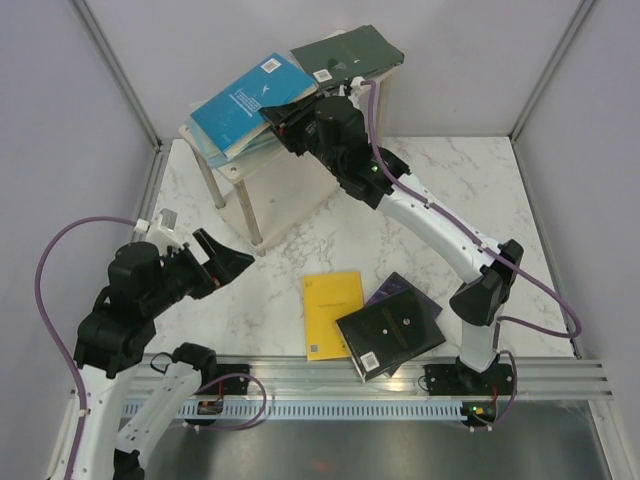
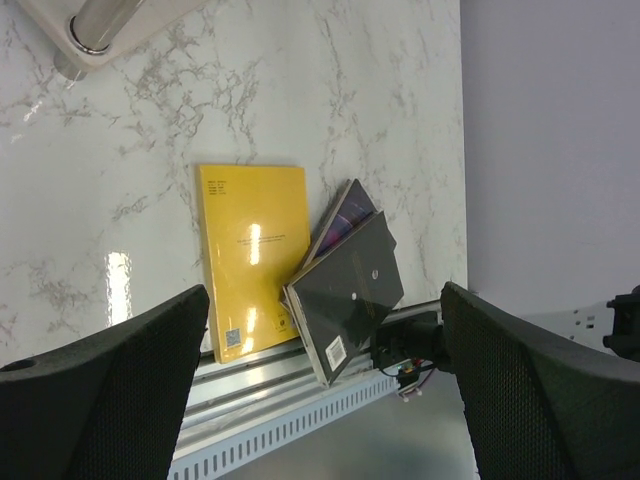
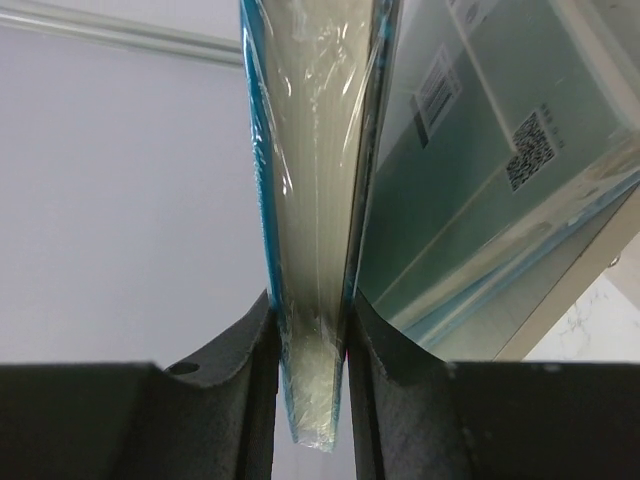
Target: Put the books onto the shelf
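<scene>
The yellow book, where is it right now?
In the top view, the yellow book lies flat on the marble table near its front edge, about midway across, just left of the black book.

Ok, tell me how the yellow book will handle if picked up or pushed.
The yellow book looks thin, so it probably flexes if gripped by one edge. Its cover shows glare: likely slick, apt to slide on the marble table. The black book seems to overlap its corner and could shift with it.
</scene>
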{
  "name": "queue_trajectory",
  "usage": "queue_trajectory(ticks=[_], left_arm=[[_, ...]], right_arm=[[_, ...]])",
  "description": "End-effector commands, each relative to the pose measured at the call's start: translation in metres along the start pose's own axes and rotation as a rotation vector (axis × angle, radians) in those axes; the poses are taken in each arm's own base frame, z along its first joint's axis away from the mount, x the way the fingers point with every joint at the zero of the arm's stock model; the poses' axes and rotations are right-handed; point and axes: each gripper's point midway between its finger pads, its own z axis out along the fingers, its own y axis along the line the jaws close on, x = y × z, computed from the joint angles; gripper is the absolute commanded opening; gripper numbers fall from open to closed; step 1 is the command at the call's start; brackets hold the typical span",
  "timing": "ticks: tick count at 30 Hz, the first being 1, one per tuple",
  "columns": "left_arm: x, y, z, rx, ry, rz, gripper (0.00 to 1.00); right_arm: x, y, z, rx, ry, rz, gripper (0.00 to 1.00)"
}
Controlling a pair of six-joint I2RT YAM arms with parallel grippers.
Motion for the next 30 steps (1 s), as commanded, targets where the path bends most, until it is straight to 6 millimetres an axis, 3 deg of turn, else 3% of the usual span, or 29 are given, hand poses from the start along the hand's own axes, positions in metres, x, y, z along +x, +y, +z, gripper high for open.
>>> queue_trajectory(ticks=[1, 10, 15, 20, 25, 30], left_arm=[[0.005, -0.009, -0.012, 0.045, 0.016, 0.021, 1.0], [0.011, -0.006, -0.011, 0.045, 0.045, 0.02, 1.0], [0.013, -0.005, -0.013, 0.038, 0.05, 0.033, 1.0], [0.015, -0.003, -0.013, 0.035, 0.059, 0.047, 1.0], [0.016, -0.001, -0.013, 0.031, 0.064, 0.056, 1.0], [0.016, -0.001, -0.014, 0.03, 0.063, 0.063, 1.0]], right_arm=[[-0.074, 0.133, -0.05, -0.367, -0.235, 0.143, 0.0], [-0.074, 0.11, -0.037, -0.341, -0.29, 0.207, 0.0], [-0.053, 0.092, -0.02, -0.322, -0.26, 0.243, 0.0], [-0.035, 0.089, -0.014, -0.333, -0.238, 0.305, 0.0], [-0.027, 0.09, -0.013, -0.332, -0.234, 0.315, 0.0], [-0.021, 0.076, -0.01, -0.293, -0.224, 0.306, 0.0]])
